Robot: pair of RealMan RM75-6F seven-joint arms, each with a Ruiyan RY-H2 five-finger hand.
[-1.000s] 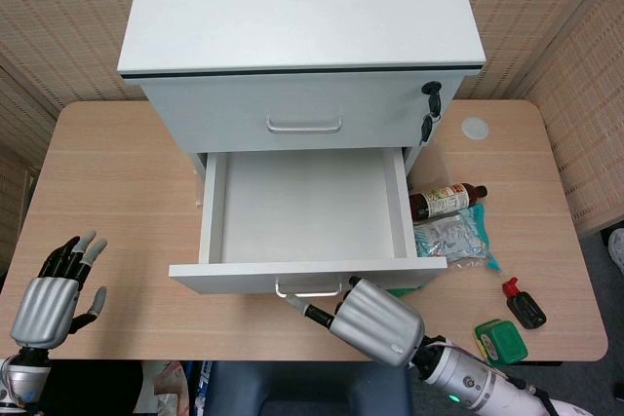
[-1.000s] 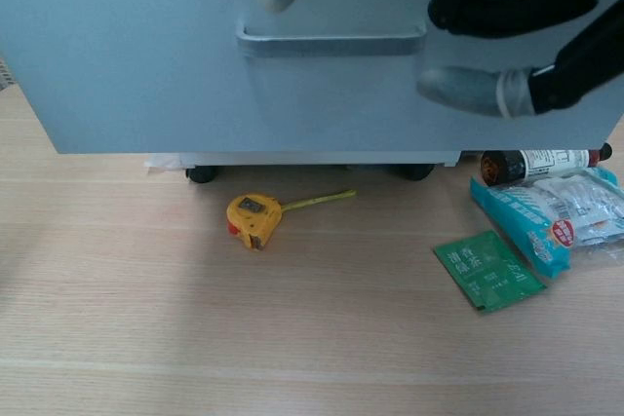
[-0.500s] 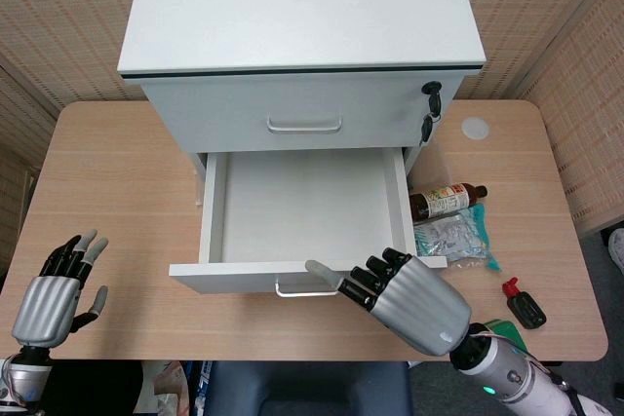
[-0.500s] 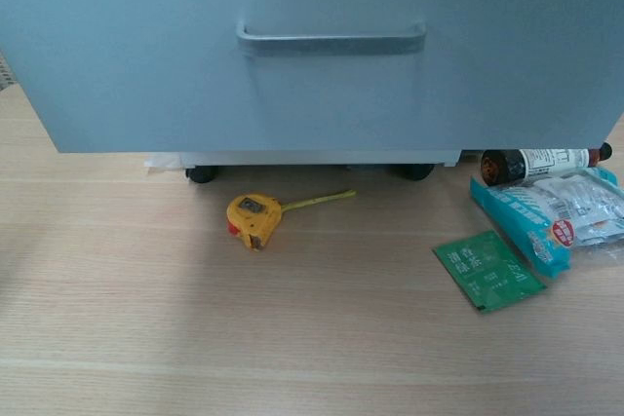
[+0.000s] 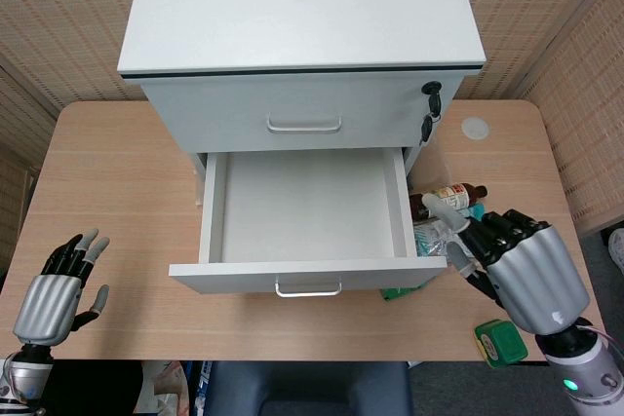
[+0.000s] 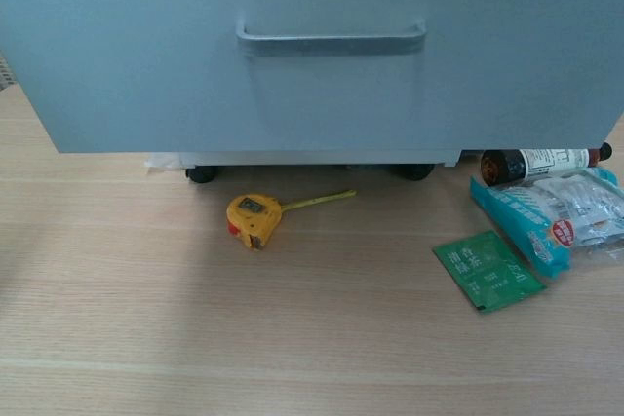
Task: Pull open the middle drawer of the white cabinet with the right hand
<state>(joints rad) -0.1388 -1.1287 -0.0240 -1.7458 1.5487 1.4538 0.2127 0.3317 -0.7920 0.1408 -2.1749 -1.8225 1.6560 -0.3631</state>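
The white cabinet (image 5: 302, 17) stands at the back of the table. Its middle drawer (image 5: 304, 207) is pulled far out and holds nothing; the drawer front (image 6: 312, 46) with its metal handle (image 6: 331, 41) fills the top of the chest view. The handle (image 5: 308, 288) is free of any hand. My right hand (image 5: 517, 265) hovers to the right of the drawer, fingers spread, holding nothing. My left hand (image 5: 57, 289) is low at the left table edge, fingers apart and empty. Neither hand shows in the chest view.
A yellow tape measure (image 6: 255, 216) lies under the drawer front. Right of the drawer lie a brown bottle (image 5: 447, 199), a clear snack bag (image 6: 556, 216) and a green packet (image 6: 487, 268). A green box (image 5: 500, 342) sits near the front right edge. The top drawer (image 5: 304, 124) is closed.
My right hand let go of the drawer handle, rose and swung right, away from the drawer front, with fingers spreading. The drawer stayed pulled out. The left hand barely moved.
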